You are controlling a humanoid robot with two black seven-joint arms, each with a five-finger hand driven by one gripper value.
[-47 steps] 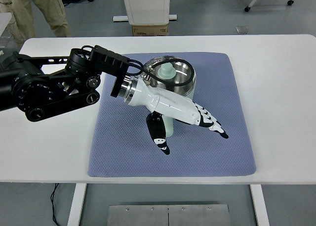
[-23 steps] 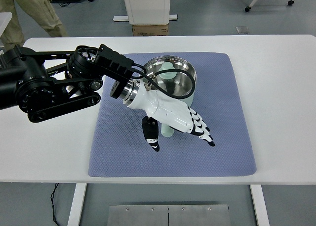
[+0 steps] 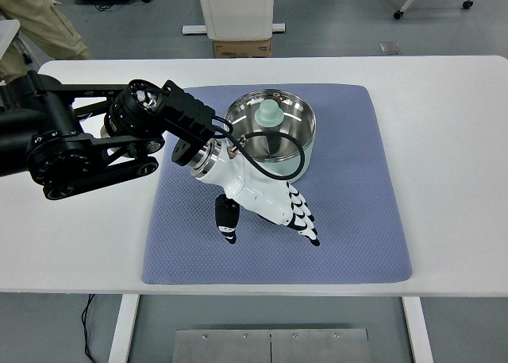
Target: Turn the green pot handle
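Note:
A steel pot [image 3: 295, 123] stands on the blue mat [image 3: 349, 212] at the back middle, with a pale green knob [image 3: 268, 115] showing at its mouth. My left hand [image 3: 268, 224], white with black fingertips, lies low over the mat just in front of the pot. Its fingers [image 3: 303, 218] are stretched out to the right and front, and the thumb [image 3: 227, 220] points toward the near edge. The pot's long green handle is hidden under the palm, and I cannot tell whether the hand touches it. The black left arm [image 3: 87, 140] comes in from the left edge.
The white table [image 3: 452, 156] carries only the mat and the pot. A person's legs [image 3: 40, 25] show at the top left, behind the table. A white pedestal and a cardboard box [image 3: 240, 47] stand behind the far edge.
My left hand has slid left and toward the near edge, turning more downward. The green handle seen between thumb and fingers earlier is now covered by the hand. The person has stepped left.

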